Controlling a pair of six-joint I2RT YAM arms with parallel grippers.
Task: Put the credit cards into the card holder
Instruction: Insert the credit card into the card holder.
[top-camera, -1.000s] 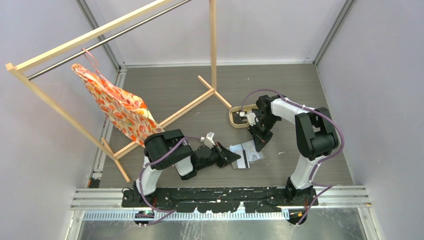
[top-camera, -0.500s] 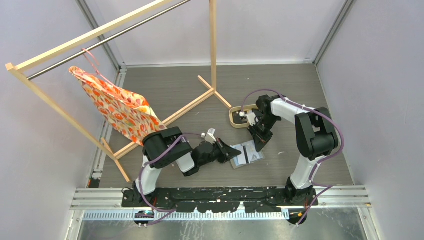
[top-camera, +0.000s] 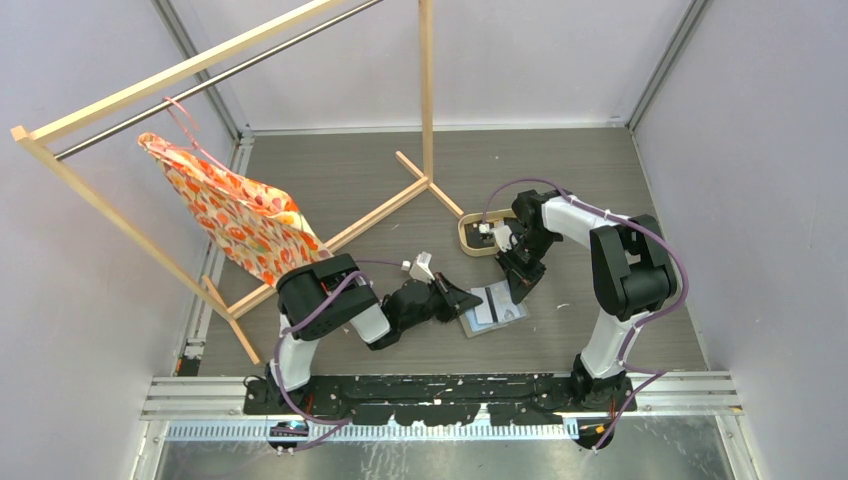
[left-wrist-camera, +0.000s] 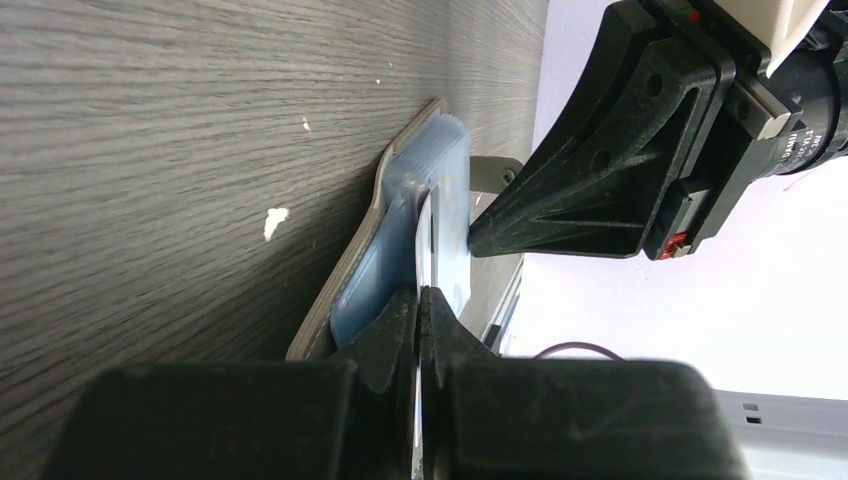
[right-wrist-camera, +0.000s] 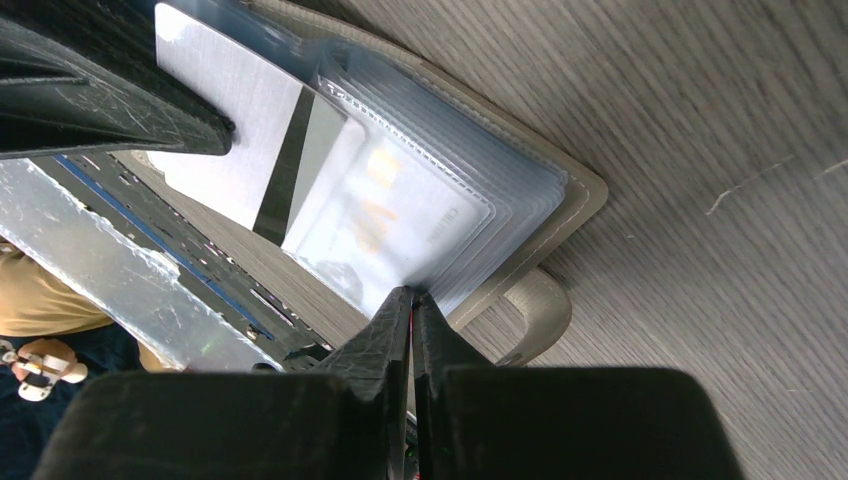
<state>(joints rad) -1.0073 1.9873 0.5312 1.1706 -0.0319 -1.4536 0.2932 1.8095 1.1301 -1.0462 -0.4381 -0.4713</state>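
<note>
No text is legible. Inside the card holder (right-wrist-camera: 575, 190), a sleeved credit card (right-wrist-camera: 400, 215) carries faint orange lettering and one small printed line, both blurred. White markings on the camera lens barrel (left-wrist-camera: 815, 95) beside the card holder are unreadable.

Card (right-wrist-camera: 240, 140) partly in card holder (right-wrist-camera: 575, 195); tray (top-camera: 463, 236) behind.

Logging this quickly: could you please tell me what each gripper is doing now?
Left gripper: closed on a card.
Right gripper: closed on a holder sleeve.
</note>
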